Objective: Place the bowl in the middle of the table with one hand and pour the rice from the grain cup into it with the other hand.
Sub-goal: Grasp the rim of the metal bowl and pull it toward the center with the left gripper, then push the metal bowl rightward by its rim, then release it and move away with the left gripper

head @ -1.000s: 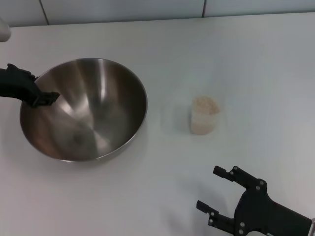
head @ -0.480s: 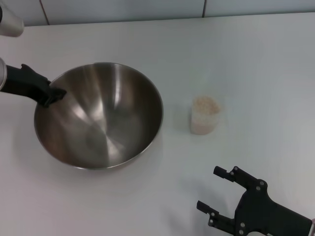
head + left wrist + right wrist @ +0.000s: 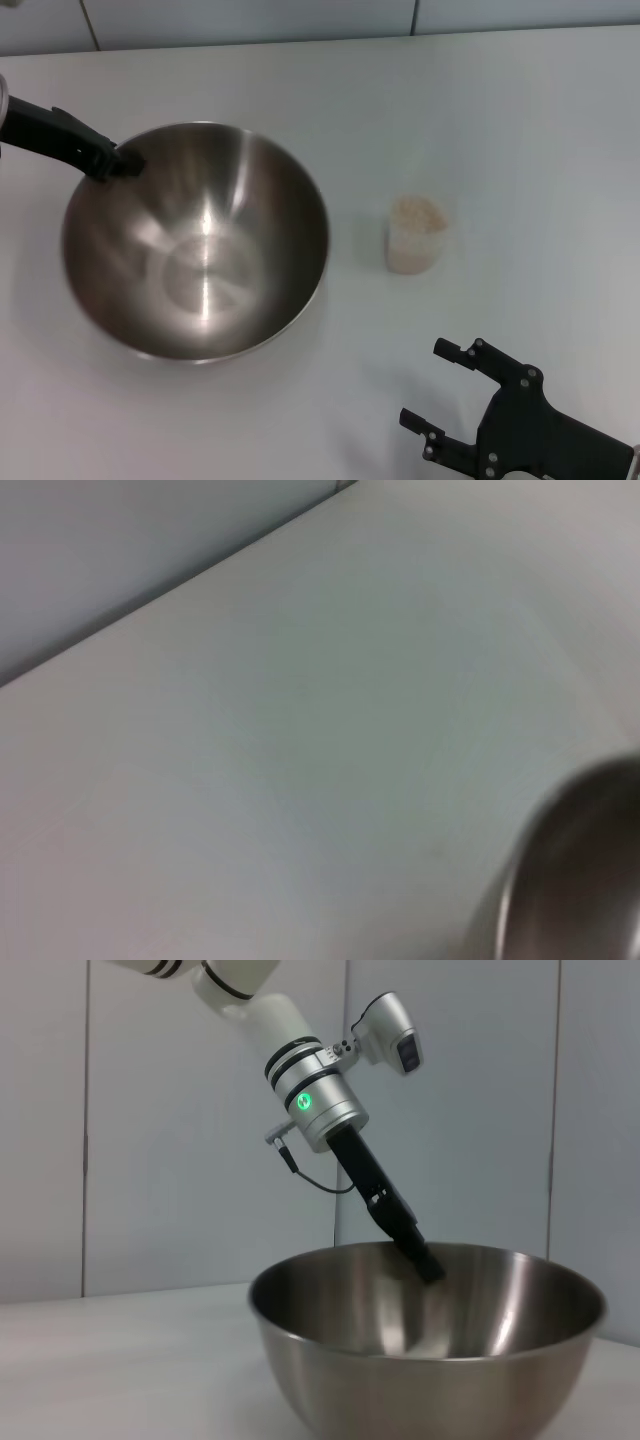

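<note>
bowl [image 3: 200, 245] shifted rightward, left hand [image 3: 118, 165] gripping rim

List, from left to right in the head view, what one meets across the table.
Black left gripper at the rim of the large shiny steel bowl → small clear plastic cup of off-white rice → black right gripper, open, nearest the camera.

Bowl [image 3: 196, 240] left of grain cup [image 3: 415, 236]

The head view looks steeply down on the tabletop [image 3: 500, 120] with the bowl [image 3: 200, 250] at nine o'clock. The right wrist view sits low, facing the bowl [image 3: 430, 1350] side-on, near. The left wrist view skims bare tabletop [image 3: 300, 760], catching the bowl's rim [image 3: 540, 880].
</note>
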`<state>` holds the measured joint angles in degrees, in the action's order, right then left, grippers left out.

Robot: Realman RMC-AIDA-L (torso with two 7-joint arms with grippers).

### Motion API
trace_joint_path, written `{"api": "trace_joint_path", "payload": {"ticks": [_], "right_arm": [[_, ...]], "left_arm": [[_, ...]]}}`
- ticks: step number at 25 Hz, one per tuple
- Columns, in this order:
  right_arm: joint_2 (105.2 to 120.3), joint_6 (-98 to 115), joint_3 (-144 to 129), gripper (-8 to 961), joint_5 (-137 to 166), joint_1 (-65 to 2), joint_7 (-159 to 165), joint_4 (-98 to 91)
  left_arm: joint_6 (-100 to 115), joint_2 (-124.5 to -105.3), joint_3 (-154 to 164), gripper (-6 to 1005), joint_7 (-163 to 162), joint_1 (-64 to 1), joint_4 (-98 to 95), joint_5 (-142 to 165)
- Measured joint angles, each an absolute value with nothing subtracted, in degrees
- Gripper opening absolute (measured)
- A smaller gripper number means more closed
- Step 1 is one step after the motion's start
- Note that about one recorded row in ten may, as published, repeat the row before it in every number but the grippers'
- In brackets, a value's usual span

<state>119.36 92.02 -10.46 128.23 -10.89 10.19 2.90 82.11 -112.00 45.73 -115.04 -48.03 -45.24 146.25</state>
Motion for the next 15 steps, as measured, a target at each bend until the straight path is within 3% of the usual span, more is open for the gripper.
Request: {"api": "trace_joint_path", "payload": {"ticks": [5, 10, 15], "right_arm": [[119.36, 92.02, -10.46, 772, 128.23, -10.92, 10.19, 2.9], [119.36, 91.97, -10.46, 771, 128.23, -11.26, 10.19, 2.9], [119.36, 91.97, -10.46, 772, 128.23, -11.33, 10.19, 2.9]], "left_arm": [[85.01, -110.0, 42.46, 46, -115.3, -50.78, -41.55, 146.03], [86.43, -110.12, 40.82, 43, -115.01, -51.46, -41.09, 145.95], [85.79, -111.43, 41.07, 42, -114.5, -51.61, -40.63, 145.8]]}}
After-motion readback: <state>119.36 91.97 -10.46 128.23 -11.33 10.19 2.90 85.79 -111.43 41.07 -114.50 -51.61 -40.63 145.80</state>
